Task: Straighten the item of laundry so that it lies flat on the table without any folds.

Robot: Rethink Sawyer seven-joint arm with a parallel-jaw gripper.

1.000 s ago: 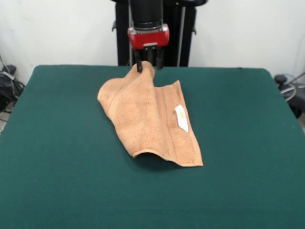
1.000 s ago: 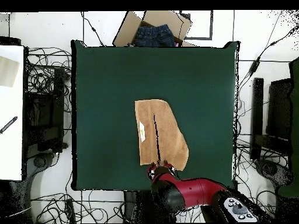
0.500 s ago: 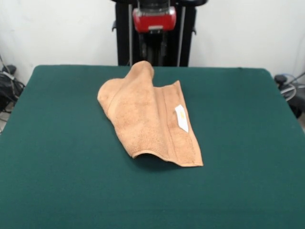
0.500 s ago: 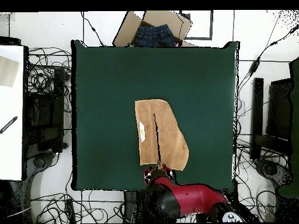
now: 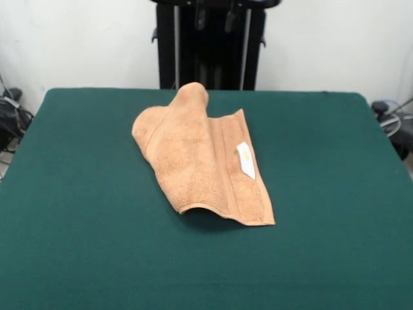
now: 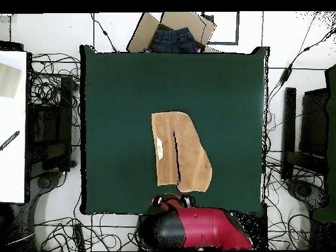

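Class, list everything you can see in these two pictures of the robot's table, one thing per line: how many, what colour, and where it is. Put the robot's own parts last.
Towel: one, peach, on the middle of the table, still folded over itself, one end humped up.
Tag: one, white, on the towel's banded side.
Table: one, dark green top, fills most of both views.
Cardboard box: one, brown, past the table's edge opposite the robot in the overhead view, with dark blue cloth inside.
Cables: many, black, on the floor round the table.
Robot arm: one, red and black, at the table's edge in the overhead view, off the towel.
Pincer: one, high above the table, apart from the towel; open.
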